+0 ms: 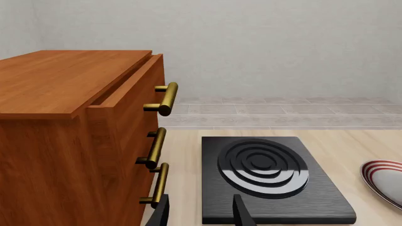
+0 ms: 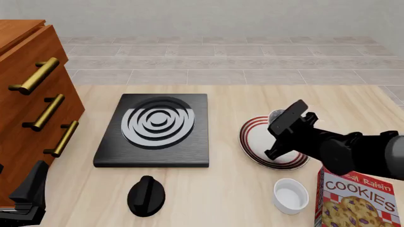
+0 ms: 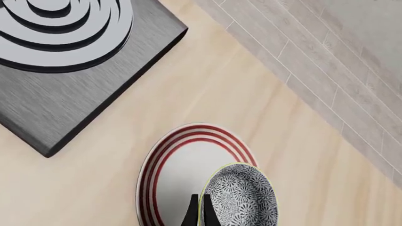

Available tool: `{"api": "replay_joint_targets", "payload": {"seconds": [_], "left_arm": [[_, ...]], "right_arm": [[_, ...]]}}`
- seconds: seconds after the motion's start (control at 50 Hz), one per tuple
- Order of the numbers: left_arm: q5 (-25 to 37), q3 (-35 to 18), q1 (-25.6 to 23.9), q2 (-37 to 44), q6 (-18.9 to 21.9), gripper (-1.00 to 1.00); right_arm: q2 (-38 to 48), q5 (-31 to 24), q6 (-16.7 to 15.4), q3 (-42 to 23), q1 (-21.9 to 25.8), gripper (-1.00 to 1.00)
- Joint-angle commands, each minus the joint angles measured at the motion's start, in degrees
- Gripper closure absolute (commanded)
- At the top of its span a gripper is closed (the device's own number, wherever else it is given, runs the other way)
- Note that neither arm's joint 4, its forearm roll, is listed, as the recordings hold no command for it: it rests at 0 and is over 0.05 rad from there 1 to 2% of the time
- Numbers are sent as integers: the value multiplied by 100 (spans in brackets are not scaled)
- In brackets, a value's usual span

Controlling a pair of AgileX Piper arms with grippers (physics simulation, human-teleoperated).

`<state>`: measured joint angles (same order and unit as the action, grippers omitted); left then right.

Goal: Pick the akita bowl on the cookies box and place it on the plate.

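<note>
Akita bowl is sitting in my right gripper, and I am holding it over the plate. In the right wrist view the two dark fingertips are pinching the bowl's rim between them, with its dark grey, white-patterned inside facing the camera. I cannot tell whether the bowl is touching the plate or hanging just above it. In the front view my right arm is reaching in across the plate and covering most of the bowl, so only a sliver of it is showing by the gripper, over the plate's far edge.

The cookies box is lying at the near right of the table, with a plain white small bowl just beside it. The black stove is resting left of the plate, and a black knob is lying nearer to me than the stove.

My left gripper is hanging empty, fingers spread apart, near the wooden drawer cabinet with brass handles.
</note>
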<state>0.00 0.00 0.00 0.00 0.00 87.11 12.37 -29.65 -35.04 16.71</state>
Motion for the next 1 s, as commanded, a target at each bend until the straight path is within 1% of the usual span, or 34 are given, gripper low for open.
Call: {"api": "replay_joint_targets", "payload": {"seconds": [0.02,0.28,0.66,1.0], "left_arm": [[0,0,0,0,0,-100],[0,0,0,0,0,-100],[0,0,0,0,0,-100],[0,0,0,0,0,-100]], "right_arm": [[126,75,23,-77,3,100],[274,171,106,-102,55,100],[411,282,52,-128,7,100],[498,344,97,-168,29,100]]}}
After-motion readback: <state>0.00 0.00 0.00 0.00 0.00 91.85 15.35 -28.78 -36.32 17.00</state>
